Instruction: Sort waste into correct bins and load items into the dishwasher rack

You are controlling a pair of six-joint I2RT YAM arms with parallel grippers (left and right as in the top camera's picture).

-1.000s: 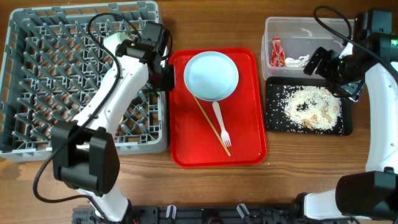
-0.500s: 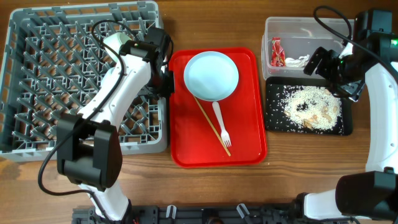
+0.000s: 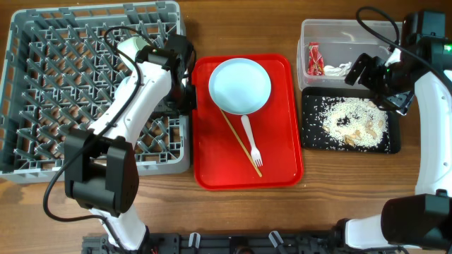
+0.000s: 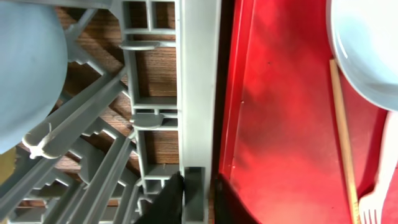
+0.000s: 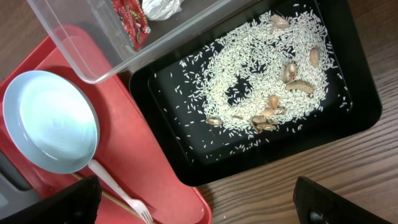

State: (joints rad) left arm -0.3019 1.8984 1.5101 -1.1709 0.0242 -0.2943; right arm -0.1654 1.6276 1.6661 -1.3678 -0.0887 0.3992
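Chopstick point(image 3: 240, 142): on red tray point(image 3: 208, 159), slanting from saucer point(image 3: 239, 86) toward near-right corner.
Fork point(image 3: 250, 140): alongside, tines toward front.
Left fingers point(image 4: 165, 203): flanking rack point(image 4: 198, 93) wall, grip unclear.
Right fingers point(image 5: 56, 202): spread wide, empty.

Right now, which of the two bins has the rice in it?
The shallow black tray; rice covers its floor. The clear tub behind it holds a red wrapper and white tissue.

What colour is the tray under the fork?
The tray is red, clearest in the overhead view.
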